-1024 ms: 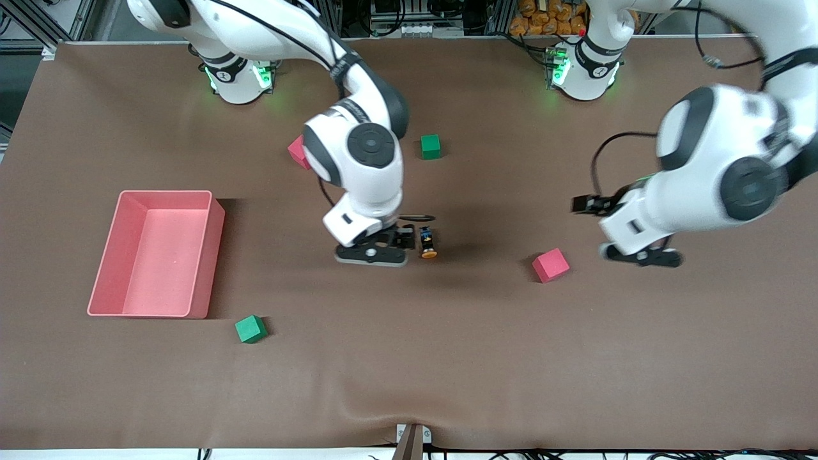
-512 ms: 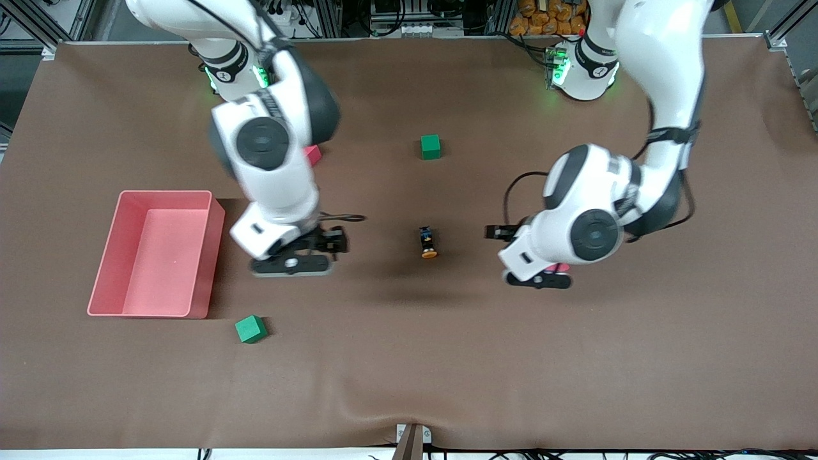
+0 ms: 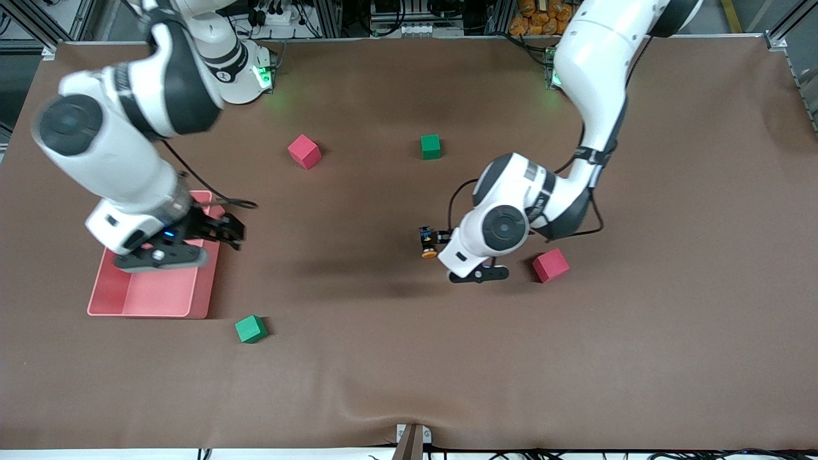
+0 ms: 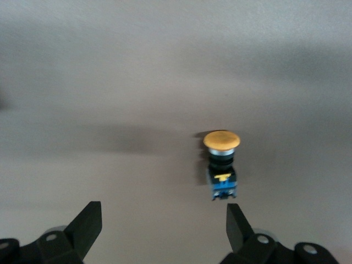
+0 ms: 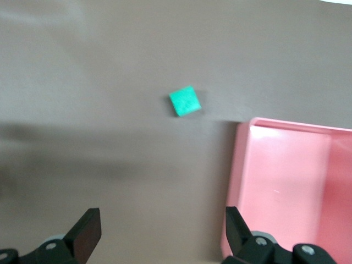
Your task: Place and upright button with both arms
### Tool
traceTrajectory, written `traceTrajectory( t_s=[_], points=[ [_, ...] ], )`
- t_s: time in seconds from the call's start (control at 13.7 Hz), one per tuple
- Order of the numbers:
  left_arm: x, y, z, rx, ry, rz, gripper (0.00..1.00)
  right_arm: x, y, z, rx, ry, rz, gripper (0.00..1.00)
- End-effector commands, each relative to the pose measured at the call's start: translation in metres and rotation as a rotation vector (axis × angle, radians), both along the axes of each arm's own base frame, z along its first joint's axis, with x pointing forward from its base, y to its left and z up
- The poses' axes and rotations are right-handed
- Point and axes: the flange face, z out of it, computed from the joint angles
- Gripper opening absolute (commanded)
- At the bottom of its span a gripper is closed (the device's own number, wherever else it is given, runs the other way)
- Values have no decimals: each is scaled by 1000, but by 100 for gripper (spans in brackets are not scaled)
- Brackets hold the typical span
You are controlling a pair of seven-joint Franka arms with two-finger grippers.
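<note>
The button [image 3: 427, 243] lies on its side on the brown table, orange cap toward the front camera. In the left wrist view the button [image 4: 221, 165] shows its orange cap and blue-black body. My left gripper [image 3: 439, 239] is open and well above the table near it; in its own view the gripper [image 4: 162, 225] is empty, and the button lies just ahead of one fingertip [image 4: 236, 220]. My right gripper [image 3: 229, 231] is open and empty over the pink bin's [image 3: 153, 294] edge. In the right wrist view the gripper [image 5: 162, 231] has one finger over the bin wall [image 5: 239, 187].
One red cube [image 3: 551, 265] sits close to the left arm's wrist; another red cube [image 3: 304, 151] and a green cube [image 3: 431, 146] lie nearer the bases. A second green cube [image 3: 250, 329] lies by the bin and shows in the right wrist view [image 5: 185, 101].
My right gripper left the button and swung toward the right arm's end, over the bin. My left gripper came in from the left arm's end to the button. The button stayed put.
</note>
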Motion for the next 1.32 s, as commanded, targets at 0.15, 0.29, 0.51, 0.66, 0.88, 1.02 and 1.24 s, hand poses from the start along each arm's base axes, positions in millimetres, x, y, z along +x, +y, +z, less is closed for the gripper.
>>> traceTrajectory(
  t_s=[0.15,0.29,0.51,0.66,0.88,1.02,1.24],
  points=[
    [4,-23,-39,-57,-31,78,100,-39,-71,38,21,71,-23,100],
    [-9,-40,-55,-47,-27,86,100,-54,-83,60,22,81,-30,100],
    [-13,-52,-68,-56,-61,111,100,-63,-120,79,27,87,-84,100],
    [-28,-70,-77,-46,-62,83,100,-67,-141,97,42,107,-117,100],
    [-32,-71,-89,-15,-66,77,87,-76,-163,121,41,136,-114,100],
    [-31,-69,-91,-11,-67,73,69,-79,-176,131,44,137,-126,100],
    [-29,-67,-90,-12,-69,72,51,-88,-184,140,50,178,-130,100]
  ],
)
